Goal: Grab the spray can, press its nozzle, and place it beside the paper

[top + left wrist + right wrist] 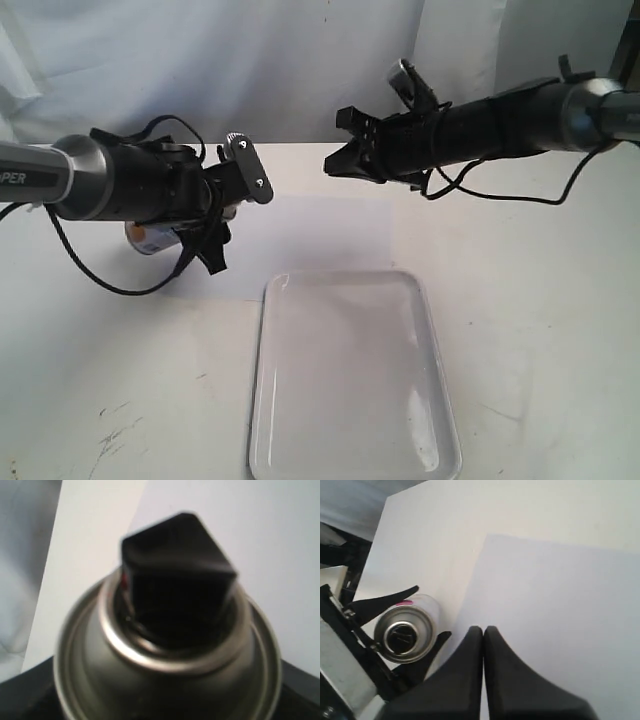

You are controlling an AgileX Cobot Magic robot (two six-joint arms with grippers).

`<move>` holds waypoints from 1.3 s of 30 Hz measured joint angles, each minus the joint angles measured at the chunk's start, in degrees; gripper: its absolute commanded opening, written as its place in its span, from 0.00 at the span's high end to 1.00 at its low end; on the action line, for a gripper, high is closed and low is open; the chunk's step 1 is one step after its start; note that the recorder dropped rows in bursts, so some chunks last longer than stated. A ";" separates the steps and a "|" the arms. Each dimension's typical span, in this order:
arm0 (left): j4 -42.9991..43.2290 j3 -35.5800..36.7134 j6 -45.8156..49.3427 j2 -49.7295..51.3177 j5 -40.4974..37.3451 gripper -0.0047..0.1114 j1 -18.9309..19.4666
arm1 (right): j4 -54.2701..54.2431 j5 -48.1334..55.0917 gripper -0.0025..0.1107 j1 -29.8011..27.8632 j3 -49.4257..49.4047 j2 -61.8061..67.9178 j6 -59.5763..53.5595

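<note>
The spray can [412, 625] sits between the two black fingers of my left gripper [434, 611], which is shut on its silver body. The black nozzle [177, 575] and the shiny domed top [150, 680] fill the left wrist view. From outside, only a bit of the orange-and-white label of the spray can [150, 238] shows under the left wrist, behind the left gripper [232, 215]. My right gripper [483, 628] is shut and holds nothing; the right gripper [332, 162] hangs to the right of the can, apart from it, above the paper [310, 235].
A glossy white tray [430, 330] with a raised rim lies in front of the paper, toward the near edge. The white table [540, 300] carries scuff marks at the near left. A pale cloth backdrop [250, 60] closes the far side.
</note>
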State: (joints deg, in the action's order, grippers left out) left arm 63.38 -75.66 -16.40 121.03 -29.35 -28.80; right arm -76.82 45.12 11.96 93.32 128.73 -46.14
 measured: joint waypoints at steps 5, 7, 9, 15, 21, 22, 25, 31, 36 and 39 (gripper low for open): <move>-5.61 0.00 0.00 -4.14 3.20 0.96 1.68 | 1.13 -7.33 0.98 0.00 -7.37 -6.78 -3.65; -8.89 0.00 0.00 -5.98 4.89 0.96 2.49 | 2.13 -10.71 0.98 0.00 -10.30 -9.77 -4.79; -11.71 0.00 0.00 -7.64 6.07 0.96 3.11 | 3.43 -14.77 0.98 0.00 -13.47 -13.04 -5.21; -17.49 -0.11 0.00 -10.42 8.06 0.96 3.46 | 8.61 -26.40 0.98 0.00 -22.18 -23.42 -5.68; -23.09 -0.11 0.00 -11.38 9.44 0.96 3.46 | 12.48 -36.87 0.98 0.00 -31.91 -34.30 -5.68; -23.87 -0.11 0.11 -11.49 9.52 0.96 3.46 | 12.48 -37.70 0.98 0.00 -33.41 -35.82 -5.68; -26.53 -0.11 0.11 -12.05 10.13 0.96 3.46 | 12.74 -38.86 0.98 0.00 -37.12 -39.48 -5.68; -28.79 1.80 0.60 -13.99 12.37 0.96 3.46 | 13.02 -47.42 0.98 0.00 -44.28 -48.63 -8.28; -31.32 5.22 0.60 -16.18 16.81 0.96 3.46 | 13.02 -50.37 0.98 0.00 -49.03 -56.65 -11.81; -33.38 7.04 0.60 -17.53 20.22 0.96 3.46 | 13.02 -50.63 0.98 0.00 -51.93 -60.94 -12.15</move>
State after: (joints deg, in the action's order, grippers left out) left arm 30.00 -68.62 -15.79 103.50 -9.13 -25.34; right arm -63.81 -5.51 11.96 41.39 67.80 -58.29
